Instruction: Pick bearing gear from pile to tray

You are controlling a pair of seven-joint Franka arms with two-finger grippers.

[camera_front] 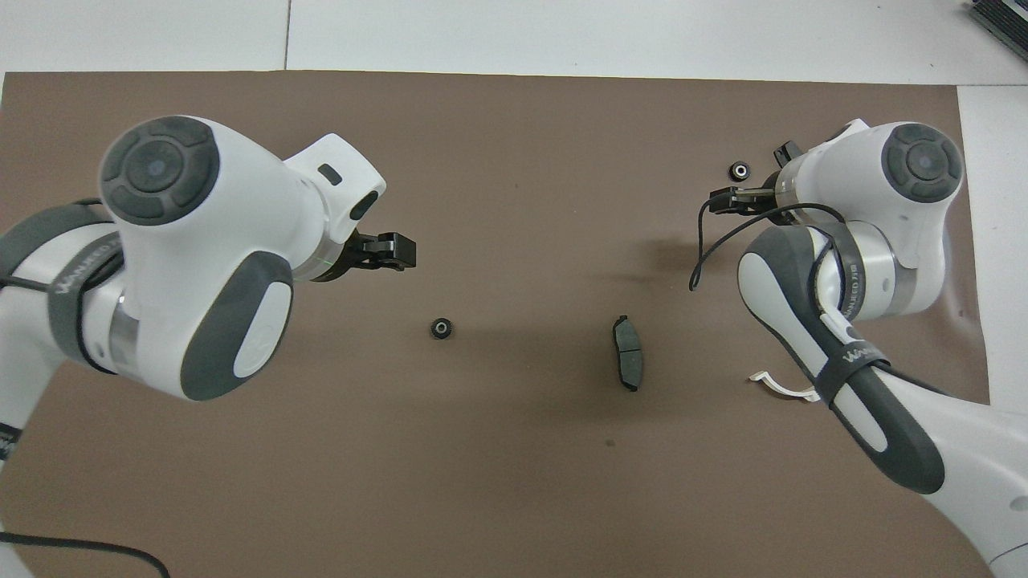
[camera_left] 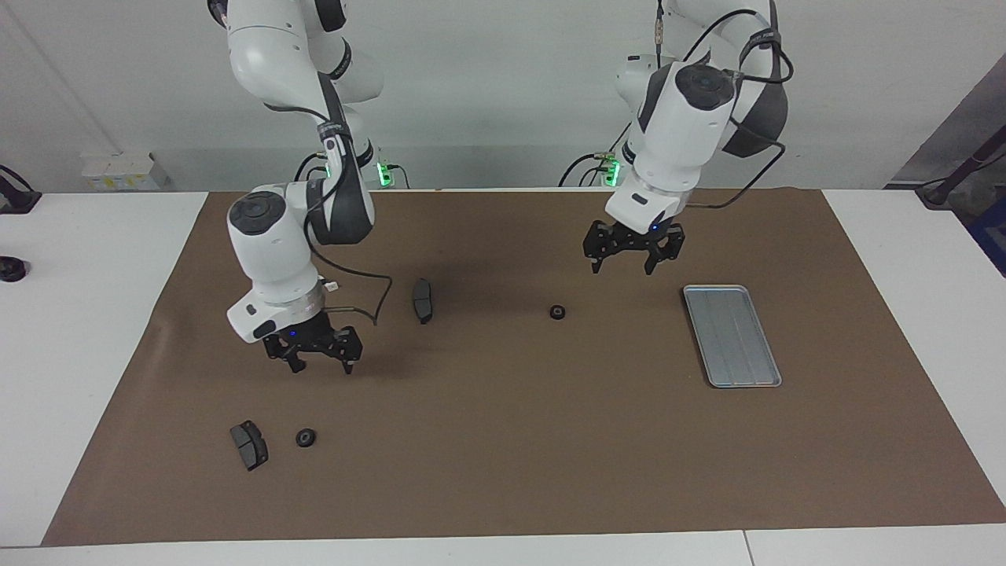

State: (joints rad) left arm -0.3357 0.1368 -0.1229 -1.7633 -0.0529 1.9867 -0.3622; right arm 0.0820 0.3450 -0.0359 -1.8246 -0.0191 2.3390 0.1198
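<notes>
- Brown mat [camera_left: 503, 440] covers the white desk [camera_left: 78, 314] so the small parts show up well.
- One gear [camera_left: 557, 312] lies alone mid-mat, beside the tray [camera_left: 732, 336], probably put there for the other arm.
- Left gripper [camera_left: 622, 266] hangs over the mat near that gear, jaws wide, holding nothing.
- Right gripper [camera_left: 321, 365] hangs wide and empty above the pile, well apart from the tray.
- Another gear [camera_left: 306, 438] waits there.

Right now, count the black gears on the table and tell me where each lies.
2. One gear lies mid-mat, between the tray and a brake pad. The second gear lies beside a second pad, toward the right arm's end. The right gripper may hide more.
</notes>
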